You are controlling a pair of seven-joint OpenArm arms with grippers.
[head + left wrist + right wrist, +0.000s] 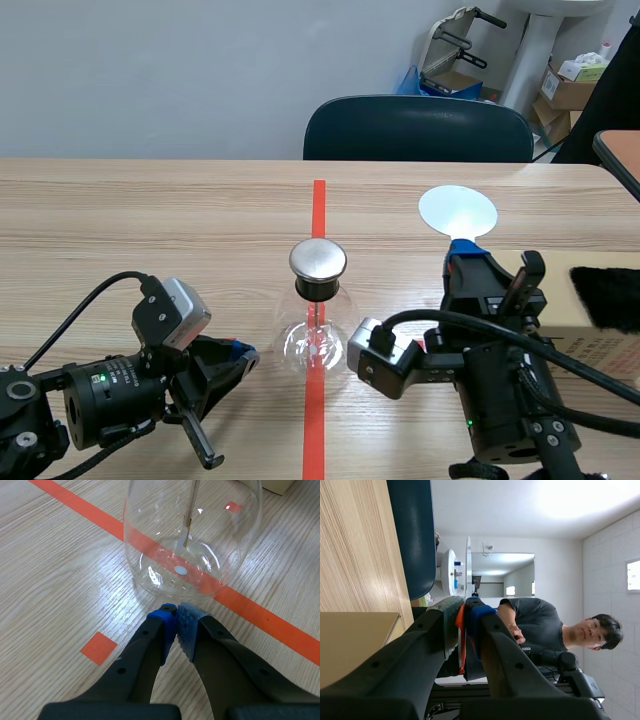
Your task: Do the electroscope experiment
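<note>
Two grippers flank the electroscope (pixel 316 325): left gripper (pixel 176 611), pinched together empty, just beside it; right gripper (pixel 468 605) clamps a disc wand (pixel 457 212).

We see open tabletop (pixel 150 220) toward the far edge and left corner; the glass flask (pixel 318 345) blocks the centre, a cardboard box (pixel 608 340) crowds the right edge

left gripper (pixel 176 611) low, fingers closed together, right gripper (pixel 466 607) clamped on disc handle (pixel 462 650)
</note>
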